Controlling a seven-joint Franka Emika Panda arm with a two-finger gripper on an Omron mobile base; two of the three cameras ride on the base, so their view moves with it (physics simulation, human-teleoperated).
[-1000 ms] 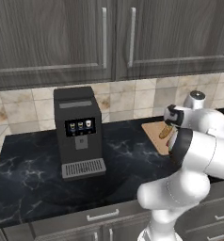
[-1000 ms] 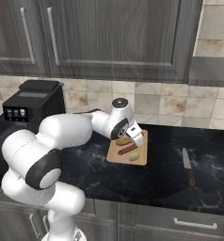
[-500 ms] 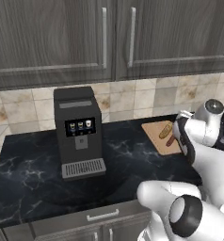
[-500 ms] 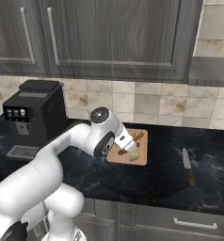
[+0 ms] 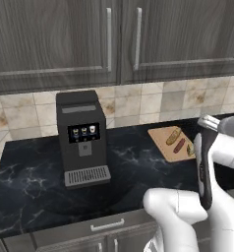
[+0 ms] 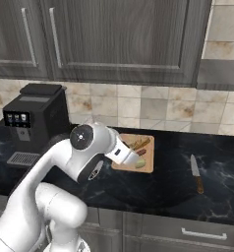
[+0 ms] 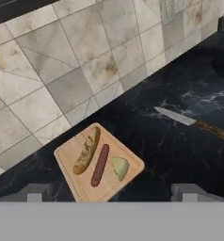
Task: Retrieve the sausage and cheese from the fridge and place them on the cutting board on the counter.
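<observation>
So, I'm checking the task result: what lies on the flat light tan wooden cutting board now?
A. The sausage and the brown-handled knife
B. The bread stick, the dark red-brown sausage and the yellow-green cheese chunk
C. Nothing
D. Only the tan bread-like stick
B: in the hand view the flat light tan wooden cutting board carries the tan bread-like stick, the dark red-brown sausage and the yellow-green cheese chunk side by side; the brown-handled knife lies apart on the black marble-look counter.

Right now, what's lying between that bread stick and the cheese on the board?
The sausage lies between the bread stick and the cheese on the cutting board, clearest in the hand view.

Even, soft rendered light; slightly blurry
</observation>
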